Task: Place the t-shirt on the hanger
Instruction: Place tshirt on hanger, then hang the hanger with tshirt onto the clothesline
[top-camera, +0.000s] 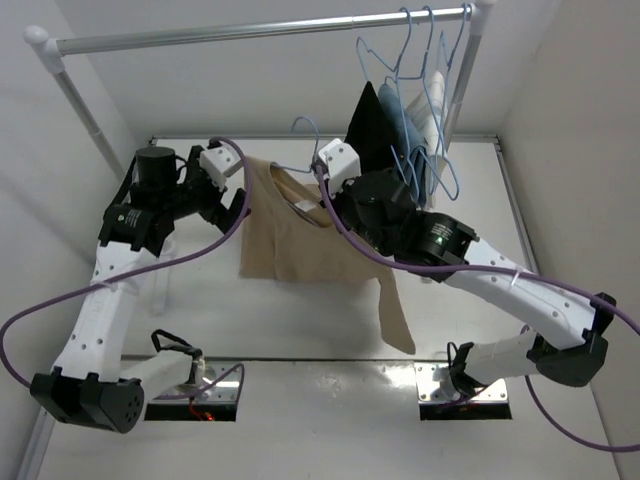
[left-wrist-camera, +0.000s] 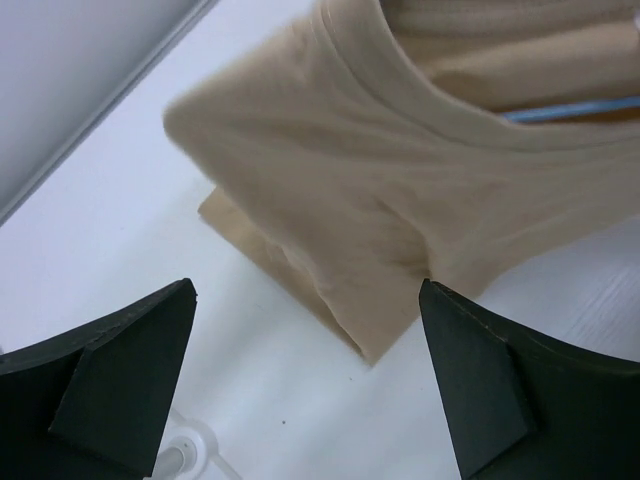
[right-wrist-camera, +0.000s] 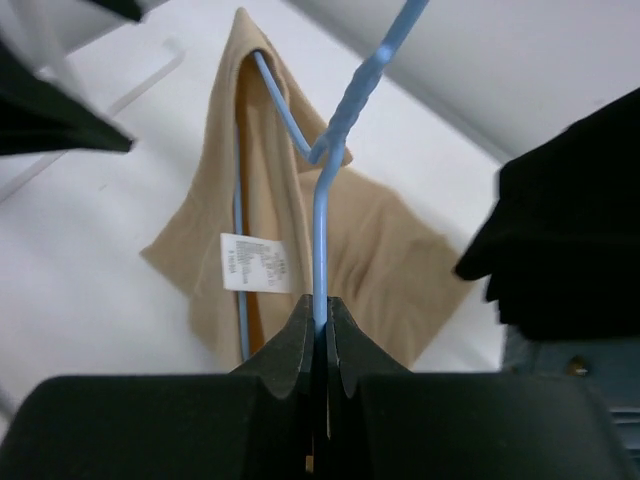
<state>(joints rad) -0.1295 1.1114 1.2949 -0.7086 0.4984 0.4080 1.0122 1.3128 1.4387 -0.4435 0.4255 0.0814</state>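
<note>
Right gripper (right-wrist-camera: 320, 320) pinches the thin pale-blue wire hanger (right-wrist-camera: 320, 250), which carries the soft tan t-shirt (right-wrist-camera: 385, 255); left gripper (left-wrist-camera: 307, 292) stands spread wide over its rumpled cloth.

Tan t-shirt (top-camera: 290, 240) hangs rumpled, pale-blue wire hanger (right-wrist-camera: 319, 250) threaded inside its collar, hook toward 12 o'clock, hem trailing toward 5 o'clock.

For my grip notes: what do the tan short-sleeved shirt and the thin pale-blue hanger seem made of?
Tan short-sleeved t-shirt: soft knit cloth, probably cotton, matte; it folds and drapes, and the collar looks ribbed. Thin pale-blue hanger: likely coated metal wire, smooth; twisted at the neck.
</note>
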